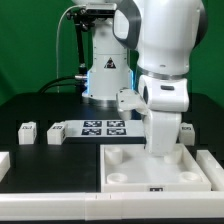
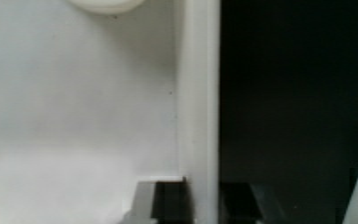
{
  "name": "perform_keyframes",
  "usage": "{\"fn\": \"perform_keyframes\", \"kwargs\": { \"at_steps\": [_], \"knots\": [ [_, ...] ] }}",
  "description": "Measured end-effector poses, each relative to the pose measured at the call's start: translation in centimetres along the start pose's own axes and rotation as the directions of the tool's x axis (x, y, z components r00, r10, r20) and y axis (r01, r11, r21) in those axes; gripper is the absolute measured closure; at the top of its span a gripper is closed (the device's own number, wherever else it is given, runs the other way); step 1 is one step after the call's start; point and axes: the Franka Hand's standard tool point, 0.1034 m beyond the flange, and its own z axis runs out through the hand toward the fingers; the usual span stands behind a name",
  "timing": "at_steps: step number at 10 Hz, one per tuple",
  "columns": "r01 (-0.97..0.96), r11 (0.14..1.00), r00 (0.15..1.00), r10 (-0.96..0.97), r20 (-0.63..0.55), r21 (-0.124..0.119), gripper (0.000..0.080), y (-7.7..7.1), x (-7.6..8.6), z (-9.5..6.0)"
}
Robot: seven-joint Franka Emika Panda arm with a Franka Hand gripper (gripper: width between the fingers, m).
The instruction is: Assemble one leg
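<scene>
Currently: gripper (image 2: 202, 205) low at tray (image 1: 135, 170) rim, fingers (image 2: 158, 205) astride its wall, grip can't tell; leg (image 1: 55, 131) loose by marker board (image 1: 105, 127), exterior view's left, well apart; adj. tray slowly, keep wall centred betw. fingers.

Two white legs (image 1: 27, 132) (tagged), side by side
</scene>
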Motion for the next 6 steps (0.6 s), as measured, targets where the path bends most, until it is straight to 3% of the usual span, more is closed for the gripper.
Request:
{"fn": "perform_keyframes", "kwargs": {
  "at_steps": [6],
  "knots": [
    [-0.009,1.0,1.0,0.009,-0.008,-0.017,0.0729,0.55,0.7,-0.1]
  ]
}}
